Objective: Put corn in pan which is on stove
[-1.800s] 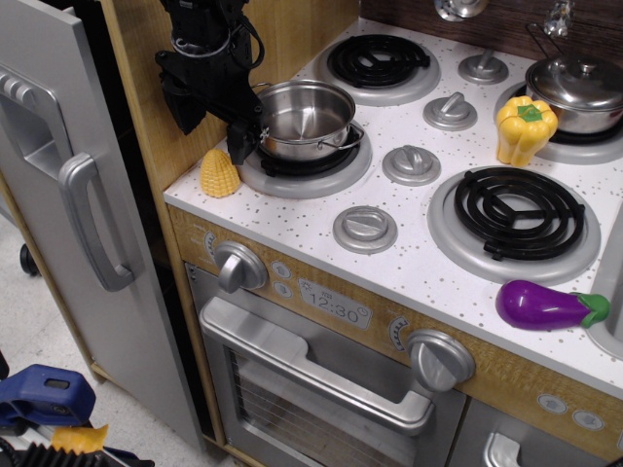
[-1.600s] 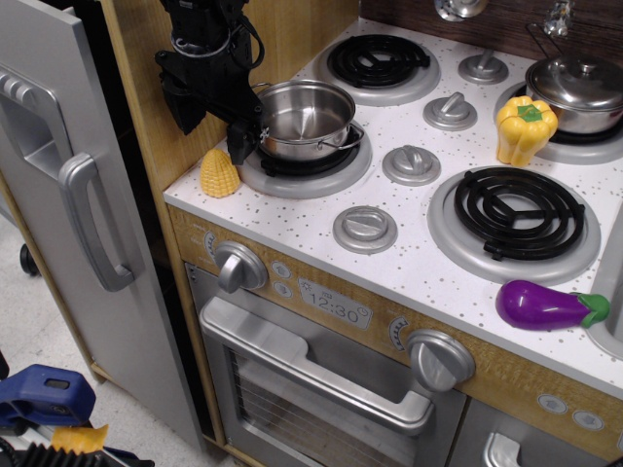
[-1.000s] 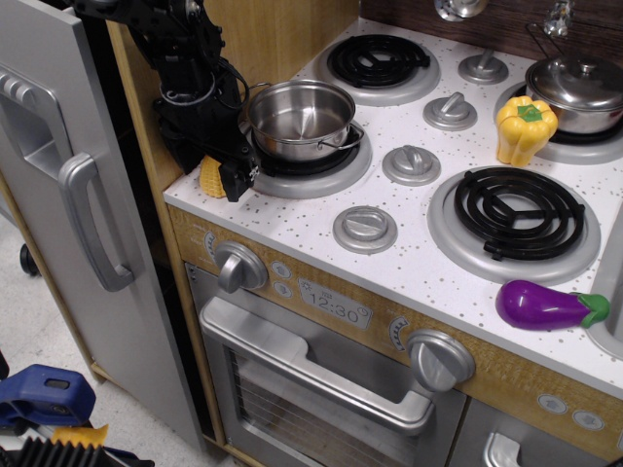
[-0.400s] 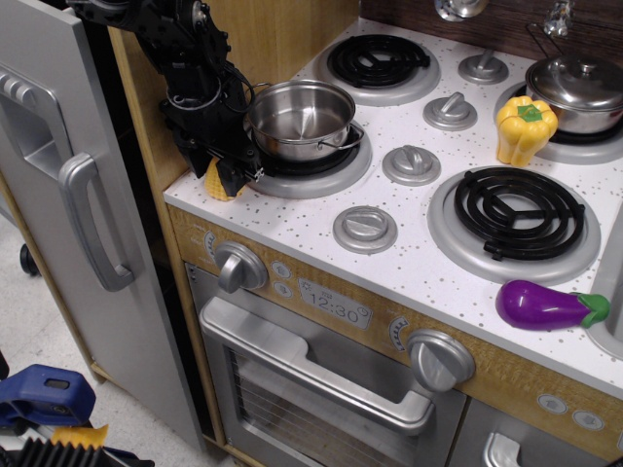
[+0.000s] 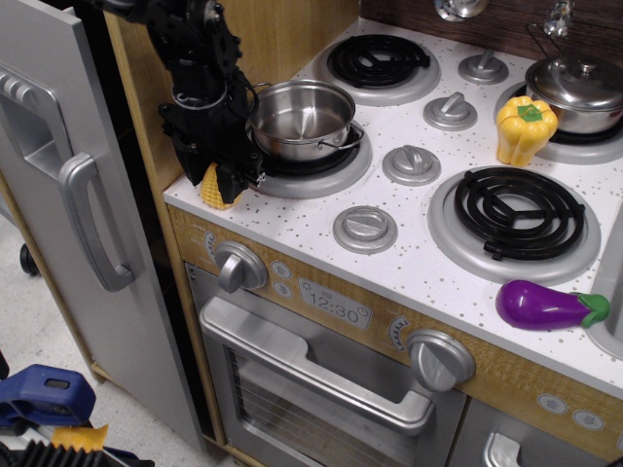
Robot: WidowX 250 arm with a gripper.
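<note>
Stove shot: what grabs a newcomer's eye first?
Likely the black gripper, down on the small yellow corn at the stove's front-left corner, right beside the shiny open pan on its burner. Next come the bright colours: a yellow pepper at the back right and a purple eggplant near the front-right edge.

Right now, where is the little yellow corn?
The corn sits on the stove's front-left corner, beside the pan, mostly hidden by the black gripper around it.
</note>
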